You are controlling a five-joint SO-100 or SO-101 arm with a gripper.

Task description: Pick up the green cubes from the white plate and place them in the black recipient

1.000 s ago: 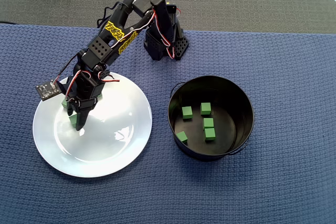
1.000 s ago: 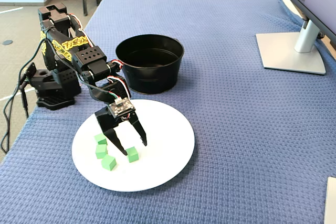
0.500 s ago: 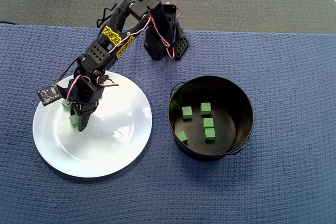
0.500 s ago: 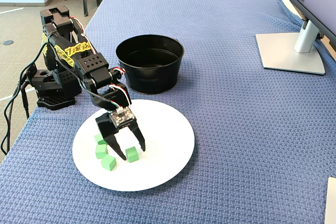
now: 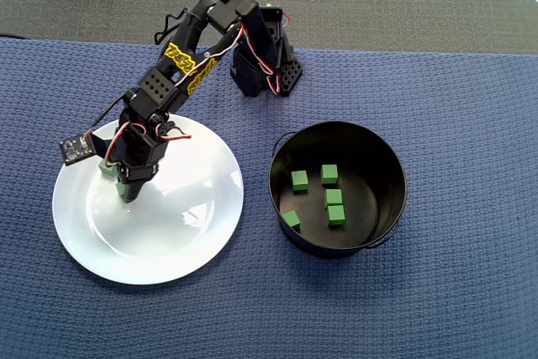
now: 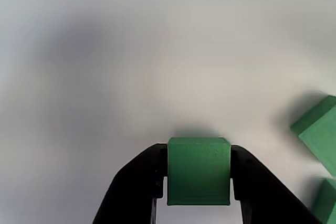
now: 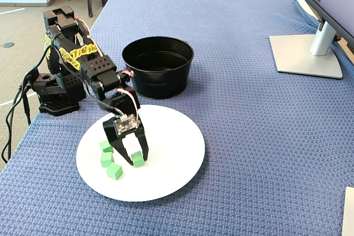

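Your arm (image 7: 83, 64) is black plastic throughout, built from boxy servo segments on a squat black base (image 5: 262, 69) at the upper middle of the overhead view. Yellow patterned stickers (image 5: 187, 63) mark the upper links. Thin red, white and black wires loop loosely along the joints. One block shows a grid of small holes (image 5: 156, 84). A small circuit board (image 5: 76, 148) juts off the wrist. The gripper (image 7: 134, 159) ends in two tapered black fingers (image 6: 128, 192).

Overhead view: straight down on the white plate (image 5: 181, 245) and black recipient (image 5: 391, 176). Fixed view: oblique, from the table's near edge, sharing both. Wrist view: close above the plate surface.
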